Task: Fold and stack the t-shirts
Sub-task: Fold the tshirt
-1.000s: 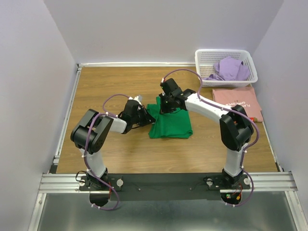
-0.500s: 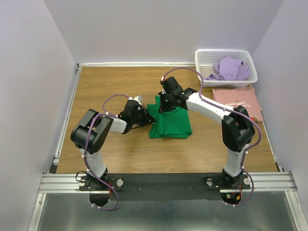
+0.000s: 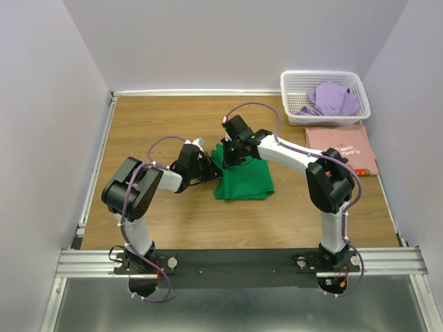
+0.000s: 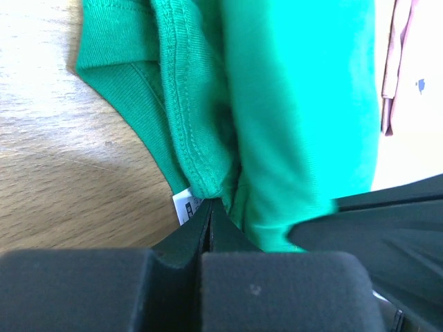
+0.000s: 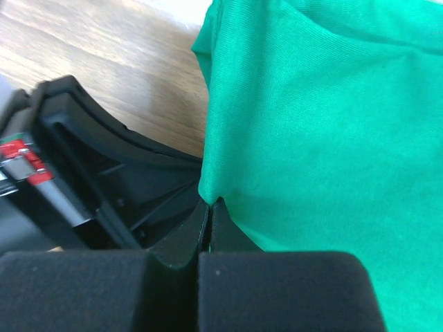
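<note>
Green t-shirt [image 4: 297, 104] hem vanishes into clamped left pincer [image 4: 210, 207].

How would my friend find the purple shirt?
Look at the wooden table's far right corner, where a white plastic lattice basket sits. The crumpled lavender-purple t-shirt lies inside it; the dusty pink t-shirt lies flat outside, and the bright green t-shirt is mid-table.

Right tool [image 3: 230, 150]: you are carrying it leftward across the counter [image 3: 159, 124], its grip on the cloth unbroken. Green t-shirt [image 3: 246, 181]: its upper edge is travelling left with the tool, and its right side is drawing in and narrowing.
</note>
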Controlling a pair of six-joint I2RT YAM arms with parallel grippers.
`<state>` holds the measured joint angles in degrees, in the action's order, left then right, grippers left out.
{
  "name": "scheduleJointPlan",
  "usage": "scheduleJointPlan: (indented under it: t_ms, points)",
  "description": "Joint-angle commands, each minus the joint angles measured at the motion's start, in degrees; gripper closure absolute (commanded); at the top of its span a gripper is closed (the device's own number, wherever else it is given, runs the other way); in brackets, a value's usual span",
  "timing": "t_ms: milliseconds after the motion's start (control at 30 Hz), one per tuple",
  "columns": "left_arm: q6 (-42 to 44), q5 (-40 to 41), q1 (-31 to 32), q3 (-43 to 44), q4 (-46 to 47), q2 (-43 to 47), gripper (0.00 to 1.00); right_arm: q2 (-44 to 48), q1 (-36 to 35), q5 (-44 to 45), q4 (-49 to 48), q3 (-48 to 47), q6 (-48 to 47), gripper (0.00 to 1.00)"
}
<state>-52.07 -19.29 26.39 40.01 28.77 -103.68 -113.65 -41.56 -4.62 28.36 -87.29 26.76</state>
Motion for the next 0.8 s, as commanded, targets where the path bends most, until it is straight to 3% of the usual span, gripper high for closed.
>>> scheduleJointPlan:
  t_ms: [0, 200, 267, 367, 400, 633, 767]
  points:
    - [0.6, 0.3, 0.6, -2.0, -2.9, -0.8, 1.0, -1.6, -0.9, -2.2, -0.2, -1.3, -2.1, 0.99]
    - [0.3, 0.3, 0.7, -2.0, -2.9, -0.7, 1.0, -2.5, -1.5, -1.9, -0.3, -2.0, -2.8, 0.95]
    - [0.1, 0.3, 0.6, -2.3, -2.9, -0.4, 1.0, -2.9, -1.5, -1.9, -0.3, -2.2, -2.9, 0.86]
    - [-0.9, 0.9, 0.6, -3.2, -3.3, 1.1, 0.99, -2.5, -1.5, -1.6, -0.3, -1.9, -2.6, 0.61]
    - [-1.1, 1.2, 0.5, -3.4, -3.6, 1.8, 0.99, -2.1, -1.5, -1.4, -0.2, -1.9, -2.5, 0.59]
    - [-0.2, 7.5, -0.8, -3.1, -12.3, 10.5, 0.84, 3.7, -1.5, 3.7, -0.2, -1.7, -2.0, 0.52]
    - [0.6, 13.4, -2.4, -2.0, -20.5, 17.8, 0.71, 8.2, -1.4, 7.4, -0.2, 0.7, -2.2, 0.39]
